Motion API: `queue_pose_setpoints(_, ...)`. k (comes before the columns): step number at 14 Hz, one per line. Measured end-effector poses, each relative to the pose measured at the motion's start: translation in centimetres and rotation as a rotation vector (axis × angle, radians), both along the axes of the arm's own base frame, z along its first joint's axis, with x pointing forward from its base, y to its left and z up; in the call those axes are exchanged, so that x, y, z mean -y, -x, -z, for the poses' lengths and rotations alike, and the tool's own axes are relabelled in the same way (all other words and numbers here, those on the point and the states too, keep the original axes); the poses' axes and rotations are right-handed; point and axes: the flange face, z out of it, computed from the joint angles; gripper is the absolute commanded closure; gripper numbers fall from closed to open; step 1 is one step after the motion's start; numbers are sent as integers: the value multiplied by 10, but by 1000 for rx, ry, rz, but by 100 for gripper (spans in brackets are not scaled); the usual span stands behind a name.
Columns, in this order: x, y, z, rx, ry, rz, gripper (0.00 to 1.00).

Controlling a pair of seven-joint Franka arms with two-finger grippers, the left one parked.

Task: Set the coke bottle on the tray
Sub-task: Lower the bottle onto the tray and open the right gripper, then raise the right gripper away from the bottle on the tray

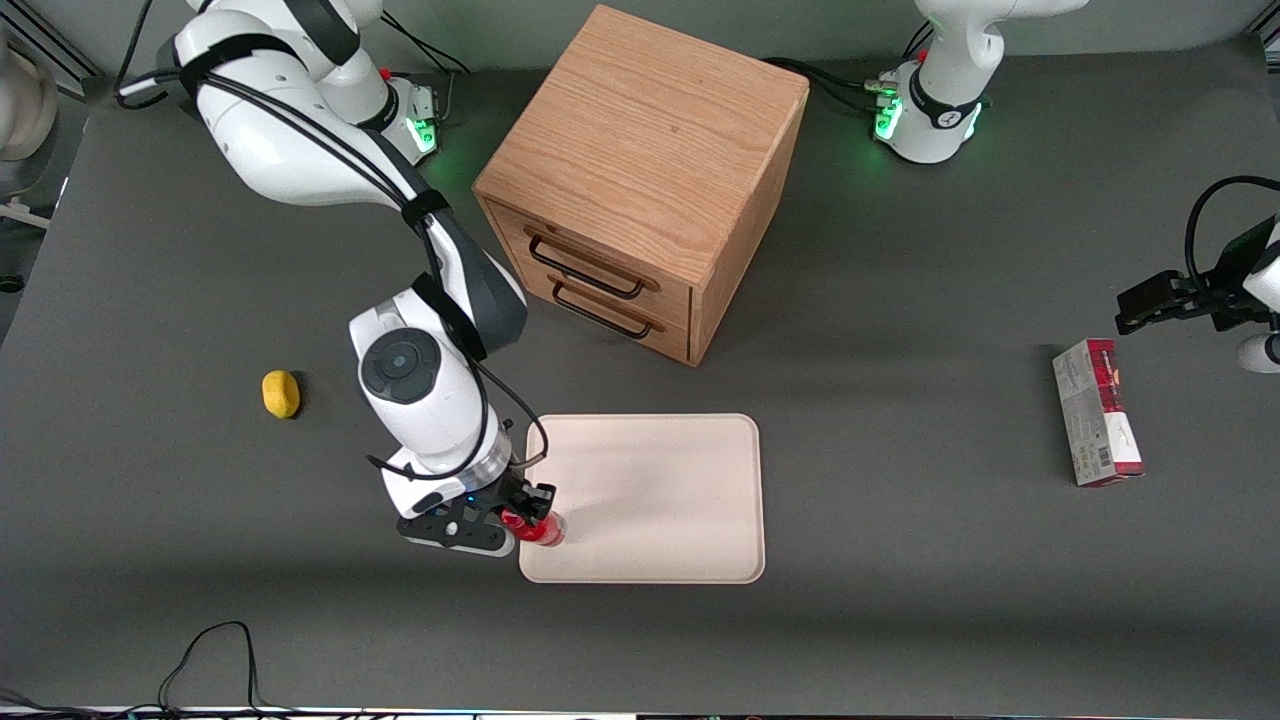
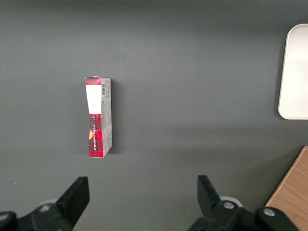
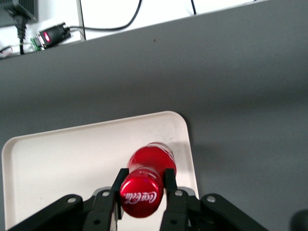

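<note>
Dark grey matting covers the whole table (image 1: 900, 620), smooth and matte, with black cables trailing across its edge nearest the front camera; the right wrist view shows a pale floor past that edge, a black plug and a small device with a red light. Near the middle stands a wooden cabinet (image 1: 640, 180) with two drawers and dark wire handles, its oak grain plain on top. In front of it, nearer the camera, lies the tray (image 1: 680, 500), cream-beige with rounded corners and a low rim. The gripper (image 1: 528, 517) hangs over the tray's corner toward the working arm's end, its two black fingers (image 3: 169, 185) closed on the coke bottle (image 3: 147, 180), one on each side of the neck below the red cap, which carries the white Coca-Cola script. The bottle is over the tray's edge; whether it touches the tray cannot be told. A yellow lemon-like lump (image 1: 281, 394) sits on the mat toward the working arm's end. Toward the parked arm's end lies a red-and-white carton (image 2: 98, 117) with a barcode; its other print is too small to read.
</note>
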Motion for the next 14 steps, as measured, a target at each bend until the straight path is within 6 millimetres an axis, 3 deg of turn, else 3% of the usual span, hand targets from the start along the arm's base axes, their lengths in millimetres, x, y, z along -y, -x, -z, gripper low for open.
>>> queue_pose_setpoints(4,-4,1,8,10,11,-14,100)
queue_pose_setpoints(7,-6,2,25,25,17,-30,100)
queue_pose_setpoints(8,-6,2,29,26,17,-33,89)
queue_pose_setpoints(10,-6,2,33,24,20,-35,0)
queue_pose_setpoints(14,-5,-1,27,66,40,-53,0)
